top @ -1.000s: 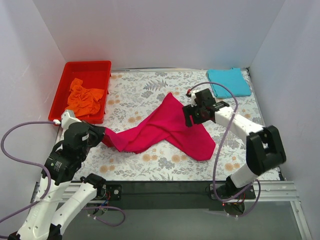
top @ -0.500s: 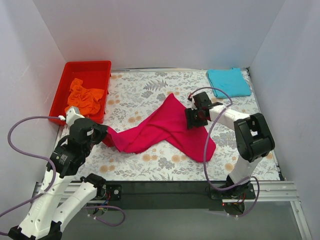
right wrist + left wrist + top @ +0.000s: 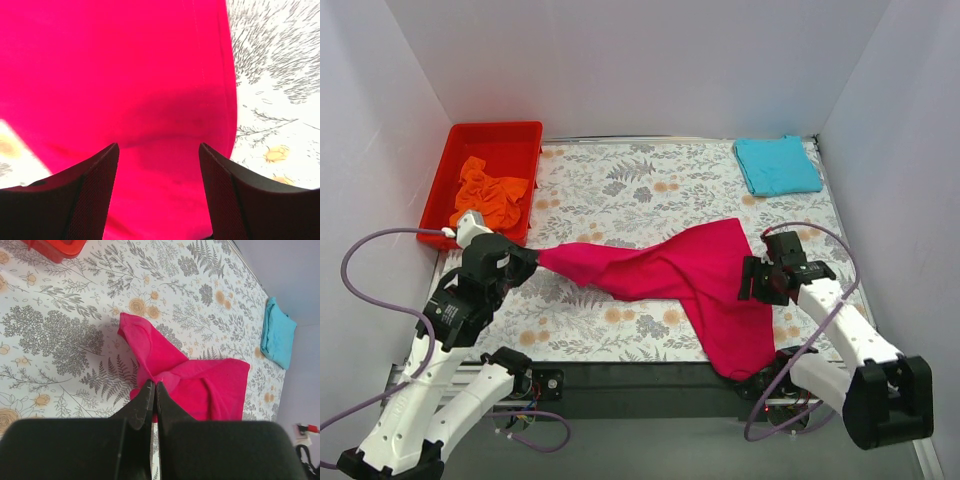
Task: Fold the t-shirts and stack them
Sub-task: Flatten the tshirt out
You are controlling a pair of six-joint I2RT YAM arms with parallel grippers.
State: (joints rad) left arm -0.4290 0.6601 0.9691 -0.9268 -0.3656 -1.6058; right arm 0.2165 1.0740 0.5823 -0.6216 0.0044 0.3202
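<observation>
The crimson-pink t-shirt [image 3: 670, 270] lies stretched across the table from left to right, and its right end hangs over the front edge. My left gripper [image 3: 532, 258] is shut on its left tip, which also shows in the left wrist view [image 3: 154, 386]. My right gripper [image 3: 752, 280] is open just above the shirt's right side; in the right wrist view [image 3: 159, 146] the cloth [image 3: 125, 75] fills the space under the spread fingers. The turquoise t-shirt [image 3: 777, 165] lies folded at the back right. The orange t-shirt [image 3: 490, 197] lies crumpled in the bin.
The red plastic bin [image 3: 492, 131] stands at the back left, close to my left arm. White walls close in the table on three sides. The floral tablecloth [image 3: 620, 180] shows bare at the back centre.
My right gripper has moved from just right of the table's middle to the front right. The pink shirt has been drawn right and nearer, now stretched out, with its end over the front edge. The left gripper has hardly moved.
</observation>
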